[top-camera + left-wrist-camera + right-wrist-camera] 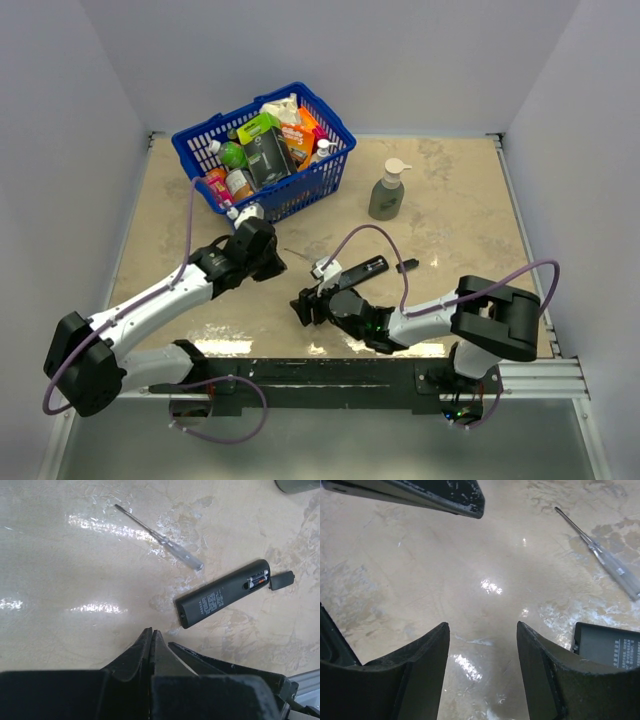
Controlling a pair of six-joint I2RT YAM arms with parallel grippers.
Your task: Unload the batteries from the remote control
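Observation:
The black remote control (360, 270) lies on the table right of centre, slot side up. In the left wrist view the remote (220, 596) shows two small batteries (256, 580) sitting in the open slot at its far end. The short black cover piece (281, 580) lies just beyond that end. My left gripper (151, 632) is shut and empty, above the table to the left of the remote. My right gripper (482, 630) is open and empty over bare table, with the remote's near corner (610, 647) just to its right.
A thin clear-handled screwdriver (160, 537) lies left of the remote, and also shows in the right wrist view (605, 557). A blue basket (330, 170) full of groceries stands at the back left. A grey soap pump bottle (388, 190) stands at the back centre.

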